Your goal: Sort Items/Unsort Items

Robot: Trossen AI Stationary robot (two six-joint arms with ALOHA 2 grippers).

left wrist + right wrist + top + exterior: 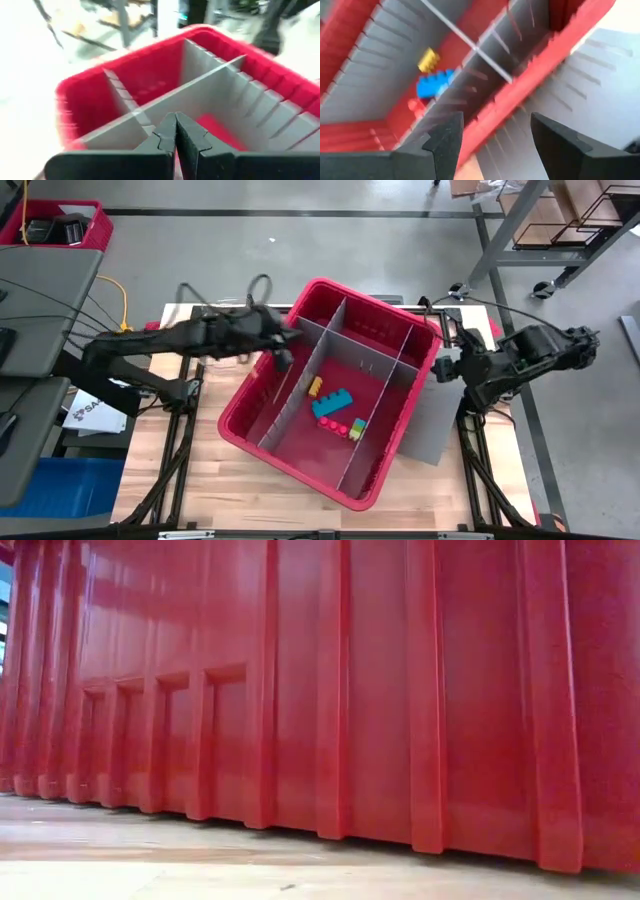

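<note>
Blocky blue piece (331,402), ribbed red plastic bin (262,380)

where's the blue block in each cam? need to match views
High view: blue block in the red bin's middle compartment, between a yellow block and a multicoloured piece.
Low view: not in it; only the bin's outer wall shows.
Left wrist view: not visible; closed fingers over the bin's near compartments.
Right wrist view: blue block beside the yellow one, behind a divider.
Shared landmark: the bin's grey dividers.
</note>
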